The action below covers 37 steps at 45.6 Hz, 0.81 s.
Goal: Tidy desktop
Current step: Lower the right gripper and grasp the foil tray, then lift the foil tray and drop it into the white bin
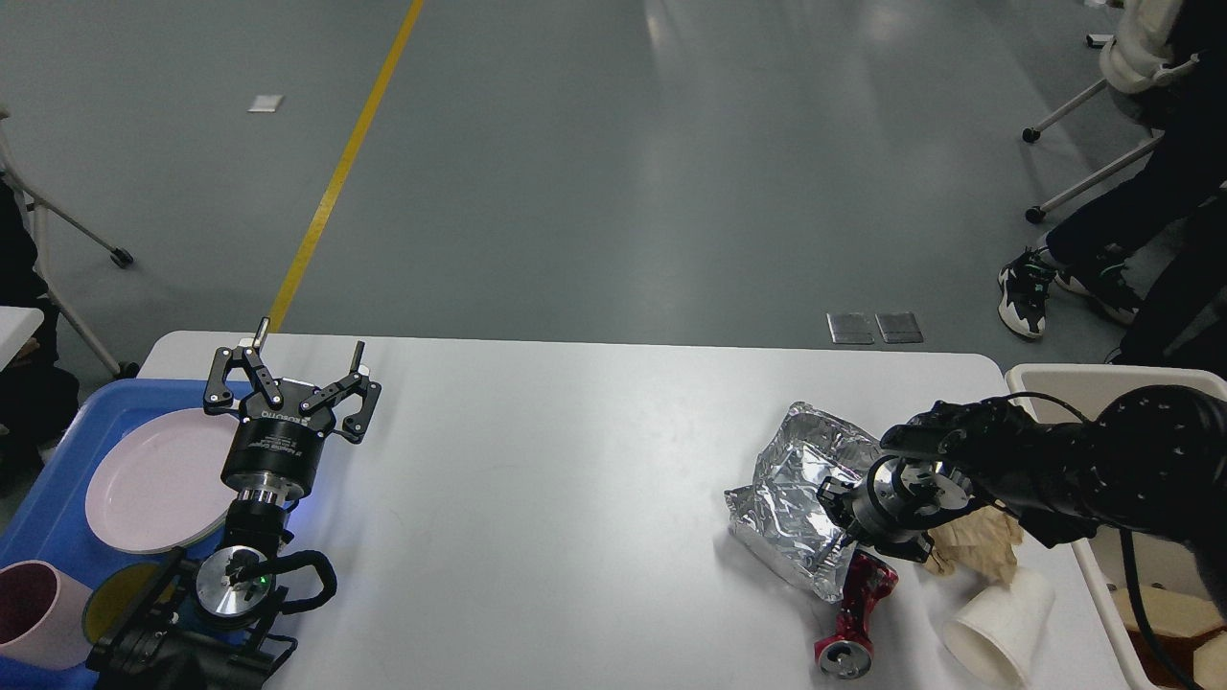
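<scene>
**A:** Head view showed the desktop (575,498) — the white top filling the lower frame — with the clutter bunched at its right end. What was the right gripper (832,498) doing?

**B:** It sat against the near rim of the foil tray (791,479), which was tipped up on one side. The gripper was dark and seen nearly end-on, so I could not tell whether its fingers were spread or pinching the foil.

**A:** And the left gripper (292,369)?

**B:** Fingers spread wide, holding nothing, poised by the pink plate (153,479) in the blue tray (48,517).

**A:** What could have gone wrong from there?

**B:** My guess: thin foil creases instead of lifting, so a grip on one rim might tear it or let it slip out. The crushed red can (856,613) lay just under the wrist, touching or nearly touching the foil — a sweep could have rolled it toward the near edge. The brown crumpled paper (978,541) and the tipped white paper cup (997,623) lay close by and could have been knocked too. The beige bin (1064,379) stood just past the table's right end.

**A:** Any writing legible?

**B:** Only white lettering on the left gripper's body, too small to read for certain. The can's label was crushed beyond reading.
</scene>
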Each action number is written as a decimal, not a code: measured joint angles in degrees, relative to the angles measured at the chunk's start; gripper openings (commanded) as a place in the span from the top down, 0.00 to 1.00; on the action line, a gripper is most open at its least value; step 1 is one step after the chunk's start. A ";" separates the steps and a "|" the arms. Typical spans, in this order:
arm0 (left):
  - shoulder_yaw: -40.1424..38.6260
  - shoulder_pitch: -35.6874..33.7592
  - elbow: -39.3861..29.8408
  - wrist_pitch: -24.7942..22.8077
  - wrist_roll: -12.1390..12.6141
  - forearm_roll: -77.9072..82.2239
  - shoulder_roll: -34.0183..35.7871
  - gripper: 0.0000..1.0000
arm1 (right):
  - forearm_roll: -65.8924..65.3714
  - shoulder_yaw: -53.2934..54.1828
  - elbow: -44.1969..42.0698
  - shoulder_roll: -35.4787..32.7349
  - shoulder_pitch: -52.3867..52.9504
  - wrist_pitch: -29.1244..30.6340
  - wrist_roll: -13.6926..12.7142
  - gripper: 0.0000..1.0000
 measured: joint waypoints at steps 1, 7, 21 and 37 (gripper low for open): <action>0.00 0.00 0.00 0.00 0.00 0.00 0.00 0.03 | -0.12 0.00 -0.01 0.02 0.03 -0.01 -0.09 1.00; 0.00 0.00 0.00 0.00 0.00 0.01 0.00 0.03 | -0.38 0.05 -0.08 0.12 0.15 -0.06 -0.38 1.00; 0.00 0.00 0.00 0.00 0.00 0.02 0.00 0.03 | 0.36 0.35 8.69 -2.79 9.83 0.93 -0.96 1.00; 0.00 0.00 0.01 0.00 0.00 0.01 0.00 0.03 | 1.01 -5.51 26.64 -12.82 33.12 9.47 -0.84 1.00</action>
